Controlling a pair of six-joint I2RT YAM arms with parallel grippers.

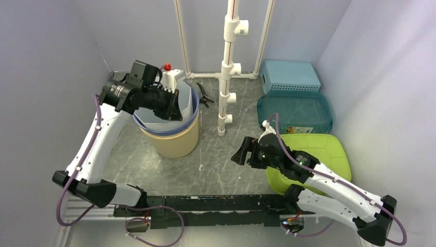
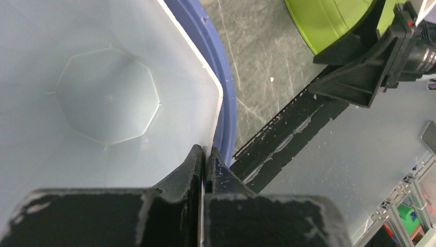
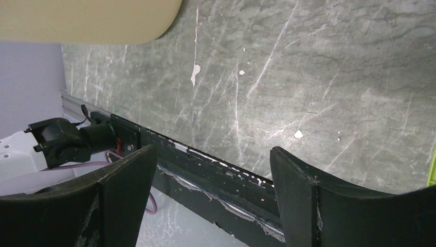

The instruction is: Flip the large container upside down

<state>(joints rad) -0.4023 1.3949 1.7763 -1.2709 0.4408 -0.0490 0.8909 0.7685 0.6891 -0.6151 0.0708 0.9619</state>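
The large container point(image 1: 189, 104), a pale blue-white tub with an octagonal bottom point(image 2: 103, 98), stands mouth up inside a beige bucket point(image 1: 172, 143) with a blue rim point(image 2: 225, 87). My left gripper point(image 1: 174, 108) reaches over it from the left and is shut on the tub's thin wall, one finger inside and one outside point(image 2: 205, 154). My right gripper point(image 1: 239, 154) hovers open over the bare table right of the bucket, with nothing between its fingers point(image 3: 213, 154). The bucket's beige side point(image 3: 87, 20) shows at the top of the right wrist view.
A white pipe post point(image 1: 226, 77) rises just right of the bucket, with black pliers point(image 1: 205, 95) at its foot. A light blue box point(image 1: 289, 76), a teal tray point(image 1: 295, 110) and a green tray point(image 1: 319, 152) fill the right side. A black rail point(image 1: 205, 203) runs along the near edge.
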